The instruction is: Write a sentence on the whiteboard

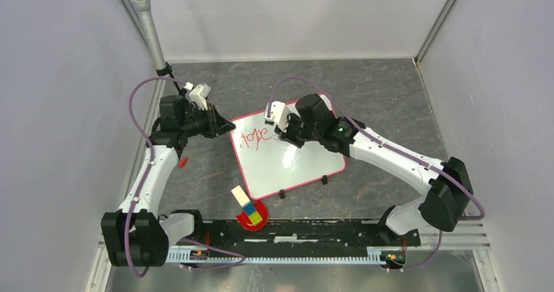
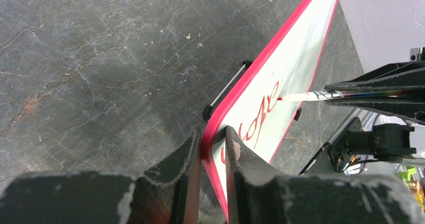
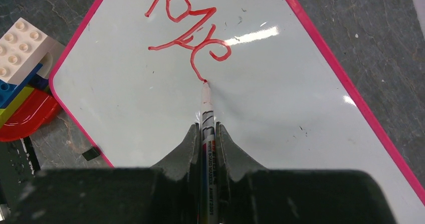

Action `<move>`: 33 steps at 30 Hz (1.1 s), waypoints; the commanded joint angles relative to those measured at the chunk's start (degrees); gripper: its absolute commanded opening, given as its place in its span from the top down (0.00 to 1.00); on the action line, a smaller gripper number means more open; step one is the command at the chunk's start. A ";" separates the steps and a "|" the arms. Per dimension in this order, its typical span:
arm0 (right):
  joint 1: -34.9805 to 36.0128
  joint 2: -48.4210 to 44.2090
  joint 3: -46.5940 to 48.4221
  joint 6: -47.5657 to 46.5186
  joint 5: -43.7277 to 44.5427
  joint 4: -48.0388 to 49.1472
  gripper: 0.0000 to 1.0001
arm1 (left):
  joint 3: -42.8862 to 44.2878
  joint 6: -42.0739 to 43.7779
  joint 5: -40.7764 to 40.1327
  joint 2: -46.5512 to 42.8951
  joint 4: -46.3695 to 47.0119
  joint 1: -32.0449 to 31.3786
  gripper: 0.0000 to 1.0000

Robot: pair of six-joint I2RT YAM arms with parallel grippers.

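Observation:
The whiteboard (image 1: 287,155), white with a red-pink border, lies tilted on the dark table with red writing (image 1: 255,137) near its left corner. My left gripper (image 1: 225,126) is shut on the board's left corner; in the left wrist view its jaws clamp the pink edge (image 2: 213,134). My right gripper (image 1: 282,135) is shut on a white board marker (image 3: 206,119) whose red tip touches the board at the end of the last red letter (image 3: 203,79). The marker also shows in the left wrist view (image 2: 321,95).
A red dish (image 1: 251,217) with stacked coloured bricks (image 1: 247,204) sits just below the board near the arm rail. A small red cap (image 1: 183,162) lies left of the board. Two black clips (image 1: 323,180) are on the board's near edge. A grey microphone (image 1: 147,24) stands at back left.

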 commanded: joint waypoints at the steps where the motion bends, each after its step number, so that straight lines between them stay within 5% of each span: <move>1: -0.40 -2.67 4.10 -0.91 -0.47 -1.19 1.00 | 1.81 5.27 0.21 0.93 -3.70 -0.12 0.93; 20: -5.95 -6.20 1.12 1.20 -7.12 1.42 1.00 | 3.42 9.02 2.34 2.14 -7.45 -0.13 0.95; 33: -5.95 -4.60 2.07 0.61 -3.25 2.65 1.00 | 3.23 8.52 1.91 2.41 -6.83 -0.15 0.96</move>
